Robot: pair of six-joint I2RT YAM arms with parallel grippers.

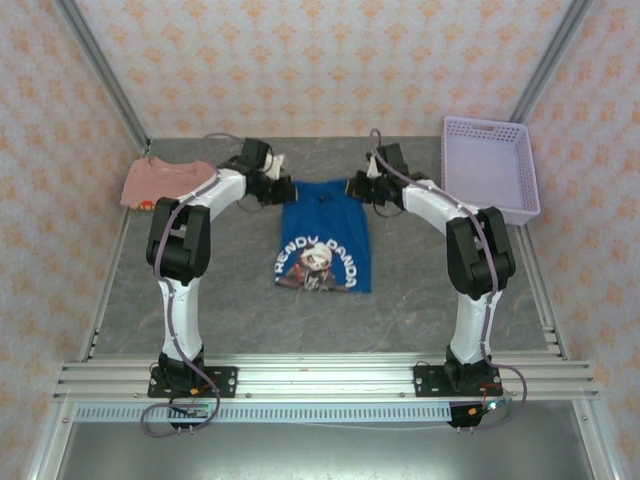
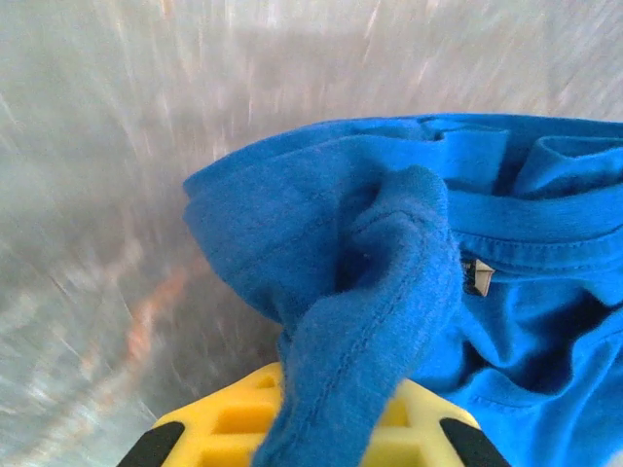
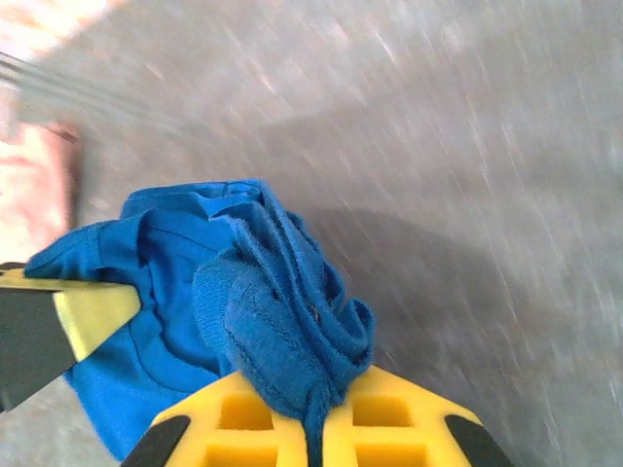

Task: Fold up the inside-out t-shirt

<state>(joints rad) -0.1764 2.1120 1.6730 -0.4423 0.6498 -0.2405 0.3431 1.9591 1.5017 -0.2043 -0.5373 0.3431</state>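
**Both shoulders pinched, first fold about to start**

I take the lilac basket [image 1: 490, 165] as my mark. The inside-out t-shirt [image 1: 323, 240] lies flat on the table to the left of the basket and apart from it. Its collar end is level with the basket's middle, and its hem lies nearer to my bases than the basket's near rim. A salmon-pink shirt [image 1: 165, 183] sits further left, on the side of the blue one away from the basket, and I leave it alone.

My left gripper [image 1: 284, 190] is at the collar-end corner farther from the basket. Its jaws are closed on a bunched ridge of blue cloth. In the left wrist view that ridge runs up over my yellow fingers [image 2: 419, 428], with the neckband and its small label just beside it. My right gripper [image 1: 353, 188] is at the corner nearer the basket, clamped in the same way on a thick roll of sleeve and shoulder seam.

I judge the grasping step done and the first fold in hand. The next move calls for both corners to rise together, level with each other, and travel back past the basket's near rim to meet the hem. The cloth between my jaws must stay taut without being stretched. The bunched grip may have caught both layers, so I should lift slowly and watch whether the body peels cleanly off the table.
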